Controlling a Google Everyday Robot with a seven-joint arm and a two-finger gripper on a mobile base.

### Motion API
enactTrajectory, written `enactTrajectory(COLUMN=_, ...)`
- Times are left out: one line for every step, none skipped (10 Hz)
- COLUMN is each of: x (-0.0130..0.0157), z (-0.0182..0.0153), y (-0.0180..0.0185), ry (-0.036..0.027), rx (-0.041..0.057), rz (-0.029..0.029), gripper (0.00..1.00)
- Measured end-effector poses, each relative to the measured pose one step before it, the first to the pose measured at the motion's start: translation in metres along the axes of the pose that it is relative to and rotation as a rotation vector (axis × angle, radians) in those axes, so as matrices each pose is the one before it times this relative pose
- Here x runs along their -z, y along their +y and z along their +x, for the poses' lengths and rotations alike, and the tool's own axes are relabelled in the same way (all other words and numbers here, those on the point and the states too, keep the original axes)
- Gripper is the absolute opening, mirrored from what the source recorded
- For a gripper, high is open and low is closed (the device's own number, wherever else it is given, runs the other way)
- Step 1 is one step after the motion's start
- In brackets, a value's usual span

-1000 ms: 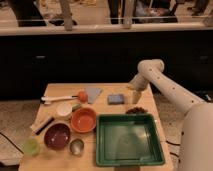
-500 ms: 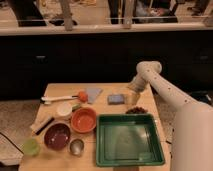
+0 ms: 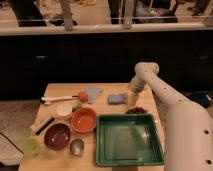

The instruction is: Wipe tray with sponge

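Nearest on the bench (image 3: 60, 89), the tray (image 3: 103, 145) is seen unwiped; beyond it, the sponge (image 3: 116, 99) is laid flat, not yet lifted; the tool (image 3: 132, 99) has been brought slightly closer, just right of the sponge; its width cannot be told; pickup is judged next, with wiping not begun.

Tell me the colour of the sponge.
Blue. The sponge lies beside the gripper, beyond the green tray; the camera view shows it.
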Motion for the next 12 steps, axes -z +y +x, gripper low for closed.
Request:
enactTrajectory(x=-0.00251, z=-0.00011, y=-0.0022, ry=-0.00468, rx=0.00568, rz=-0.00377, gripper=0.8)
enactTrajectory(x=-0.00308, z=-0.00034, y=0.00027, ry=-0.00422, rx=0.00663, rz=-0.00982, gripper=0.8)
enactTrajectory(x=-0.00326, z=-0.00022, y=-0.00025, ry=-0.00438, rx=0.00567, rz=-0.00433, gripper=0.8)
enactTrajectory(x=-0.00187, z=0.00127, y=-0.00002, ry=-0.00314, rx=0.00251, rz=-0.00274, gripper=0.8)
enactTrajectory(x=-0.00257, z=0.00056, y=0.00082, ry=-0.00418, rx=0.00406, rz=-0.00568, gripper=0.8)
enactTrajectory(x=-0.00206, z=-0.00033, y=0.00003, ry=-0.00596, rx=0.0052, rz=-0.00379, gripper=0.8)
enactTrajectory(x=-0.00146, z=0.00019, y=-0.00001, ry=-0.00326, rx=0.00227, rz=-0.00239, gripper=0.8)
enactTrajectory(x=-0.00195, z=-0.00062, y=-0.00098, ry=-0.00567, rx=0.00364, rz=-0.00114, gripper=0.8)
enactTrajectory(x=-0.00179, z=0.00093, y=0.00025, ry=-0.00215, rx=0.00059, rz=-0.00228, gripper=0.8)
enactTrajectory(x=-0.0012, z=0.00053, y=0.00001, ry=-0.00289, rx=0.00161, rz=-0.00178, gripper=0.8)
enactTrajectory(x=-0.00271, z=0.00108, y=0.00055, ry=-0.0041, rx=0.00279, rz=-0.00336, gripper=0.8)
enactTrajectory(x=-0.0013, z=-0.00102, y=0.00216, ry=0.00135, rx=0.00903, rz=-0.00526, gripper=0.8)
